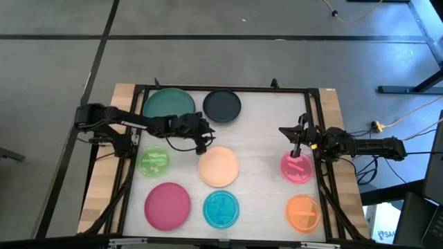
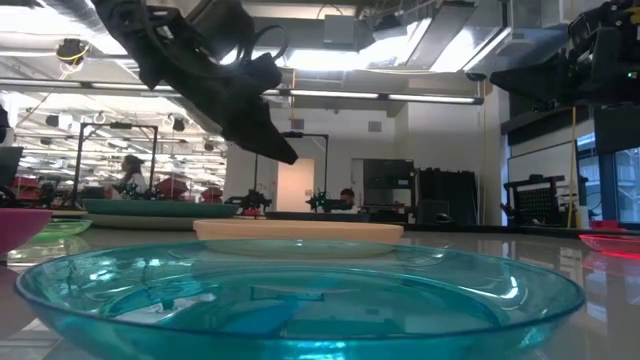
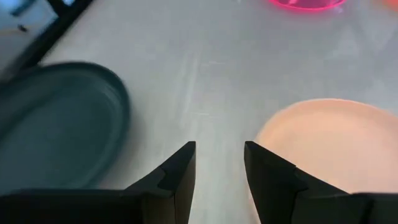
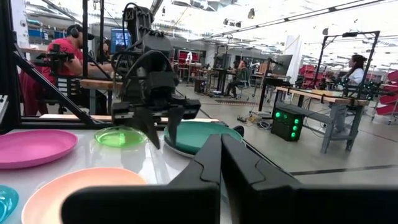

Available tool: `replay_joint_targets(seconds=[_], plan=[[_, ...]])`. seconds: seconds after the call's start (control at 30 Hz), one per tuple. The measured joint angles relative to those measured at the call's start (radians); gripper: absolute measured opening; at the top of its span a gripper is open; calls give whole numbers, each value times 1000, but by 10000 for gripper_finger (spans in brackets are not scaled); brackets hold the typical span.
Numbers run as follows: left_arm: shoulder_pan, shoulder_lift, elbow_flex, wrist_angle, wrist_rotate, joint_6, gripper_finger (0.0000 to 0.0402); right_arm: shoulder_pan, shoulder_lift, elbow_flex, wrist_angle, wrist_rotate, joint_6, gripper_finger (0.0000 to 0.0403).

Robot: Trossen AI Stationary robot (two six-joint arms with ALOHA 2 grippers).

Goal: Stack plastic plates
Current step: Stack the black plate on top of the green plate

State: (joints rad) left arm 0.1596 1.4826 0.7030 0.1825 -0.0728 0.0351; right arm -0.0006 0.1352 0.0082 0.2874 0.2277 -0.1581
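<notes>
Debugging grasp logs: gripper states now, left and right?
Left gripper: open, empty, above the table beside the peach plate.
Right gripper: shut, empty, over the pink plate.

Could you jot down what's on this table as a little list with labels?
plates seen: eight, none stacked
back row: teal plate, navy plate
middle: light green plate, peach plate, pink plate
front row: magenta plate, cyan plate, orange plate
left gripper: open, above the peach plate's edge
right gripper: shut, over the pink plate
</notes>
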Motion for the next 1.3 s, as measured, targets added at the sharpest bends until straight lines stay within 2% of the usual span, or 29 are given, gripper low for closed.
replay_joint_targets(seconds=[0.2, 0.43, 0.67, 0.83, 1.3], plan=[[3, 24, 22, 10, -76, 145, 130, 0, 0, 0, 0, 0, 3, 5], [67, 157, 80, 11, -120, 256, 130, 0, 0, 0, 1, -1, 4, 5], [125, 277, 178, 6, -119, 266, 130, 0, 0, 0, 0, 8, 4, 5], [157, 326, 218, -2, -40, 259, 130, 0, 0, 0, -1, 8, 4, 5], [196, 364, 231, -17, -39, 257, 124, 0, 0, 0, -2, 8, 3, 5]])
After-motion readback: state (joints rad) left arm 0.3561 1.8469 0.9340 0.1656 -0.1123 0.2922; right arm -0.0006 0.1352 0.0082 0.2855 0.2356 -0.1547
